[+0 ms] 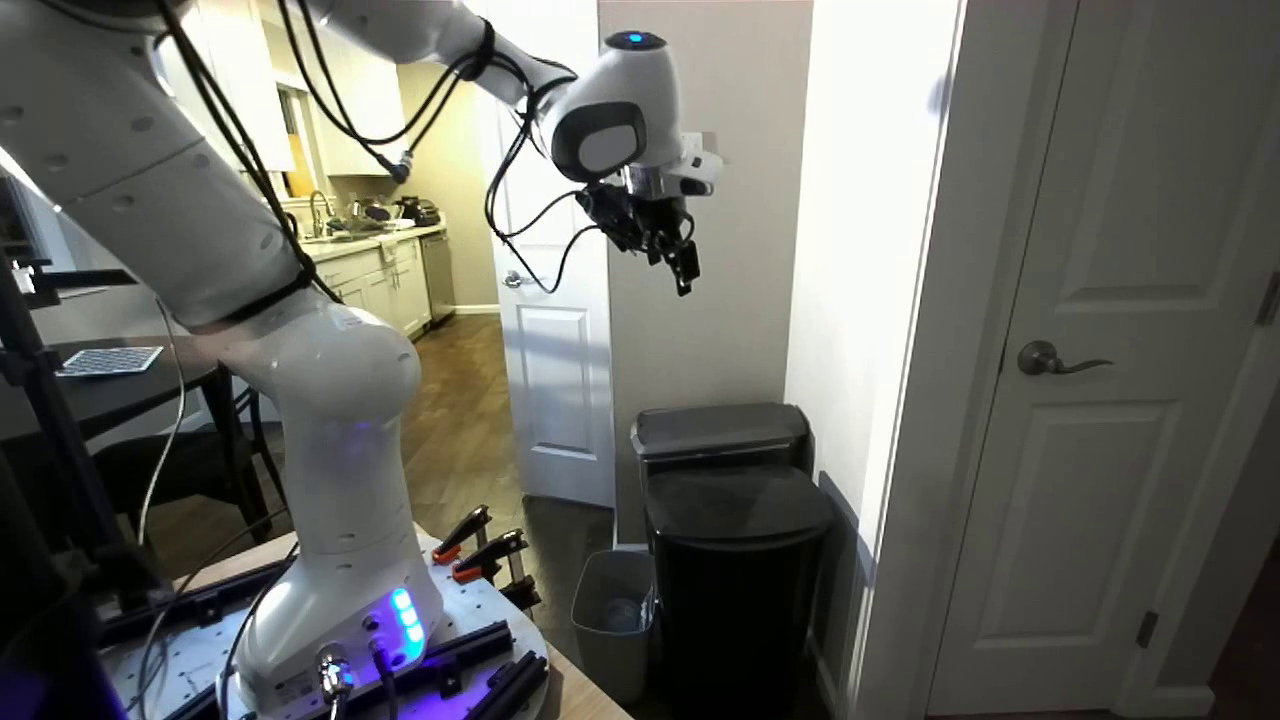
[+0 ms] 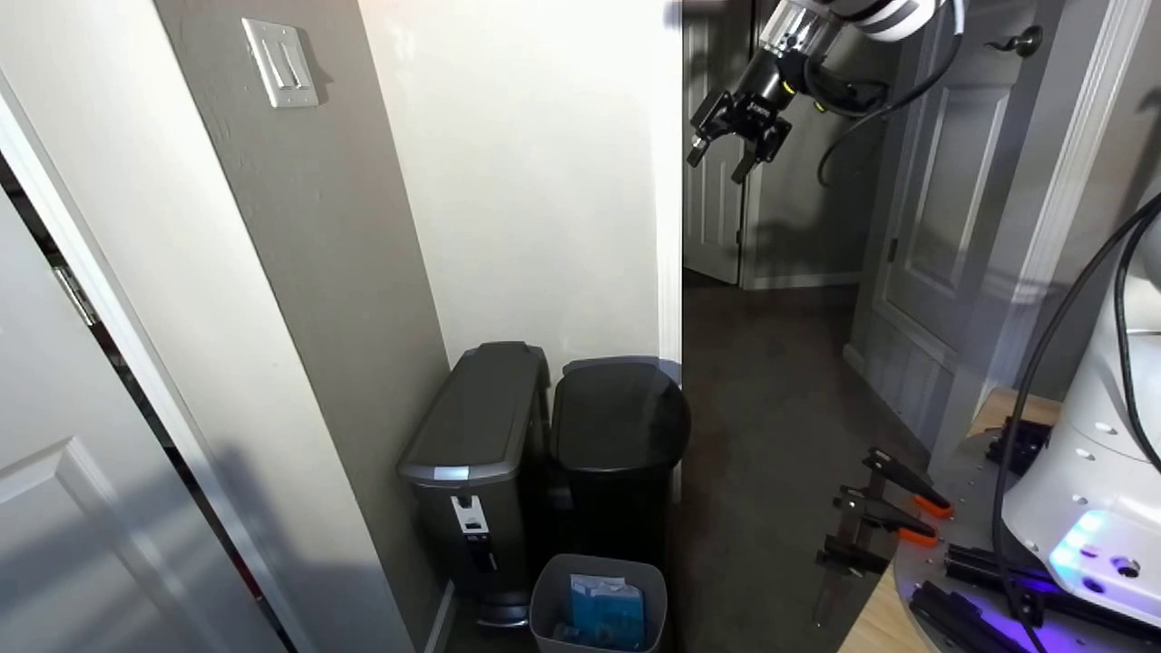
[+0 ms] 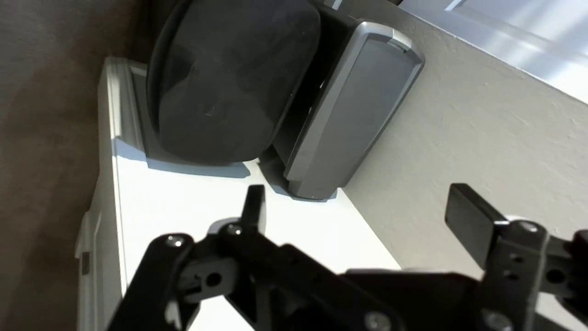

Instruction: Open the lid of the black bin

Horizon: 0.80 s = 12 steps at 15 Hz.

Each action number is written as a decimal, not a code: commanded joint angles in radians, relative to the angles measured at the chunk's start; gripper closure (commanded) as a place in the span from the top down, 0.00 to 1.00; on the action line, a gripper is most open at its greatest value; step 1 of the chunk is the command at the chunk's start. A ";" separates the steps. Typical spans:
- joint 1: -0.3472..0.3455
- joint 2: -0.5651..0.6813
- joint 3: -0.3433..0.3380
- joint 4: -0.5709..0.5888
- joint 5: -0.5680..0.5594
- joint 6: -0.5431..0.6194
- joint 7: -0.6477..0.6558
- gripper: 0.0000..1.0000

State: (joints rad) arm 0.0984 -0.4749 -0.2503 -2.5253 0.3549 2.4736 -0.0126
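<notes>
Lid (image 1: pixel 740 502) lying flat and shut, the black bin (image 1: pixel 740 630) stands in the corner near the white wall (image 2: pixel 535 181), lighter and darker patches showing across its top. Just beside it, towards the grey wall (image 2: pixel 308 227), I see a slimmer grey can (image 2: pixel 485 408) with its own cover down; whether the two touch, I can't make out. Low by the pair sits an open basket (image 1: pixel 612 665) with something blue (image 2: pixel 608 617) inside.

Well above the lid, and apart from it, hangs the claw (image 2: pixel 719 166). Its two fingers (image 3: pixel 471 220) are spread wide, tips pointing downward at a slant, and I can look clean through the gap between them. The white arm (image 1: pixel 350 370) behind it rises from the desk (image 1: pixel 585 690) and bends across at the top. Blue lights (image 1: pixel 407 622) glow at the arm's base, which rests on a round plate (image 1: pixel 455 595), and clamps (image 1: pixel 498 550) with orange ends sit along the desk's edge.

Farther off, a white door (image 1: pixel 555 400) stands next to the grey wall, whose upper part carries a white switch (image 2: pixel 283 65). Past the door shows a bit of kitchen: pale cabinets (image 1: pixel 395 290), a run of brown floor (image 1: pixel 455 400).
</notes>
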 commanded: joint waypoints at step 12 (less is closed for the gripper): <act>-0.132 0.380 -0.039 0.127 0.837 -0.198 -0.546 1.00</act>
State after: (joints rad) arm 0.0379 -0.1181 -0.3123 -2.3758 1.0791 2.3407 -0.4702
